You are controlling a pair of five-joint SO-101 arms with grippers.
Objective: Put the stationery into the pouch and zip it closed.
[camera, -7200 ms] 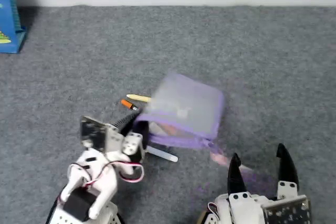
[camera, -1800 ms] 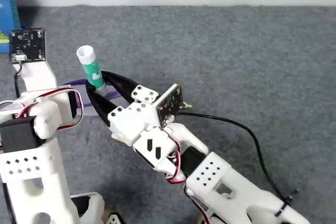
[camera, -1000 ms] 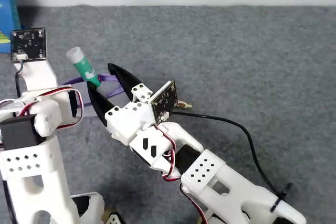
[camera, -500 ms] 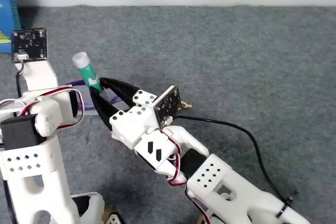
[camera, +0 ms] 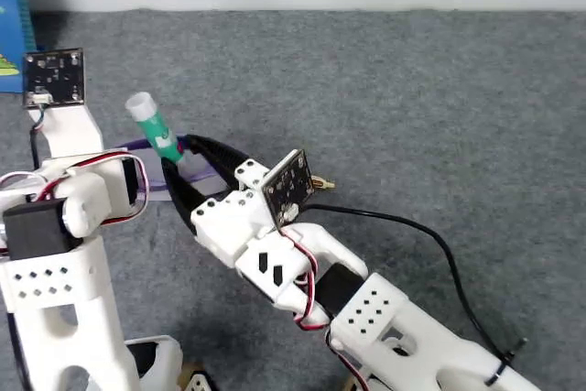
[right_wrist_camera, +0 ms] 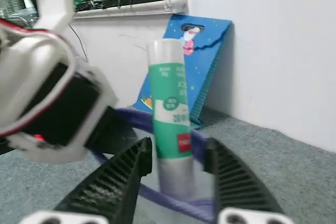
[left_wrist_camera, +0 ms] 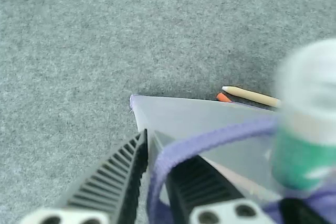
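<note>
While the left gripper [left_wrist_camera: 150,140] is pinching the purple rim [left_wrist_camera: 220,136] of the pouch [left_wrist_camera: 194,119], its jaws nipped shut on that strip of fabric, it is holding the mouth up off the grey carpeted table [camera: 412,89]. That, I'd say, is the whole point of the grip: it is propping the opening up so there is a gap to feed things through. The right gripper [right_wrist_camera: 178,146] is sitting right at that mouth, jaws drawn in narrow around the lower body of the green-and-white glue stick [right_wrist_camera: 170,119]. As far as I can judge it is gripping the stick low. The white capped end is standing up clear and tilting over toward the left arm, and the bottom end is pointing down inside the purple rim. Going in end-first like this is looking deliberate, since a stick lying crosswise would be catching on a slot that narrow. The two grippers are working very close together here, nearly touching at the rim, so there is little room for either of them. Out past the far edge of the pouch, a pencil [left_wrist_camera: 252,96] and the tip of an orange pen [left_wrist_camera: 222,97] are lying on the table side by side, both outside the pouch. So the filling is looking only partly done, and the zip is waiting for later
</note>
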